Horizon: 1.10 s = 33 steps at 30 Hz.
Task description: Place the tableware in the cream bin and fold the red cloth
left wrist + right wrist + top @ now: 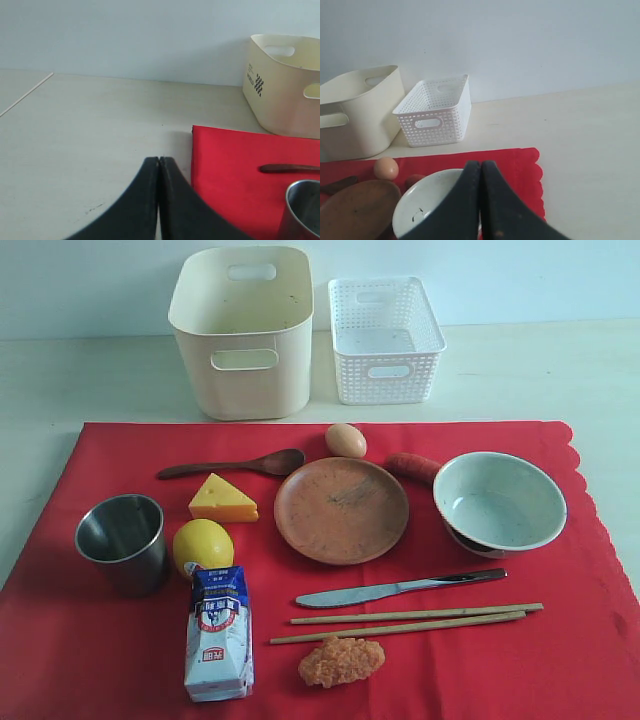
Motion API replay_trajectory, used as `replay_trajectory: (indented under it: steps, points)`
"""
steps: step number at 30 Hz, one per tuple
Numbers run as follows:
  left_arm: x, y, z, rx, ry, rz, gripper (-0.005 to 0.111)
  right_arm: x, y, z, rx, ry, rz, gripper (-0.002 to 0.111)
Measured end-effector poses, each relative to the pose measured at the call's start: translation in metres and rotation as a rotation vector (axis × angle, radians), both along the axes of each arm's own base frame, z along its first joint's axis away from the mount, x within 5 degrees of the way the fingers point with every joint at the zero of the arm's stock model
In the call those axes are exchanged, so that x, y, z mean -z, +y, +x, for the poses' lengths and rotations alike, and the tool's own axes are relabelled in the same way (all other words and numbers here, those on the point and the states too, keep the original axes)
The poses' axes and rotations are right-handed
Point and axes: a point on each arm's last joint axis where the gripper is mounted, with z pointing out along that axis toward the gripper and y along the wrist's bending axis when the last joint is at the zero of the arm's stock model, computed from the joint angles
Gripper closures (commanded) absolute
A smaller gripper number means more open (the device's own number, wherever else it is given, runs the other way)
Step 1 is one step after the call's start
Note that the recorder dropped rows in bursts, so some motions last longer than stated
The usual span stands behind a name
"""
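While we are holding our left hand and right hand closed, the pale grey-green bowl is sitting at three o'clock from the brown plate, nearer the right.

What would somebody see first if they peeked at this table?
The big bright red cloth grabs the eye first, spread over the table with a round brown plate in its middle. Behind it stand the tall cream bin and, beside it, a smaller white lattice basket.
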Motion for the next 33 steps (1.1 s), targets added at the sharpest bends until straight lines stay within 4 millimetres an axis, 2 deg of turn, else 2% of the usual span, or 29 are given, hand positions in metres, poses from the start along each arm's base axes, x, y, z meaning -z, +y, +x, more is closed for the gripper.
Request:
replay_trajectory:
  steps: [9,13,16,20,27,33]
  points:
    - [0.000,0.000,0.000,0.000,0.000,0.000,0.104,-0.011,-0.001,0.001,0.008,-0.117,0.033,0.108]
    - [0.000,0.000,0.000,0.000,0.000,0.000,0.104,-0.017,-0.001,0.001,0.015,-0.167,0.145,0.108]
    - [0.000,0.000,0.000,0.000,0.000,0.000,0.104,-0.023,-0.002,0.000,0.020,-0.208,0.349,0.108]
    - [0.000,0.000,0.000,0.000,0.000,0.000,0.104,-0.025,-0.002,0.000,0.019,-0.226,0.398,0.108]
    - [0.000,0.000,0.000,0.000,0.000,0.000,0.104,-0.049,-0.001,-0.004,0.010,-0.172,0.379,0.108]
    - [0.000,0.000,0.000,0.000,0.001,0.000,0.104,-0.059,0.002,0.009,0.023,-0.007,0.322,0.108]
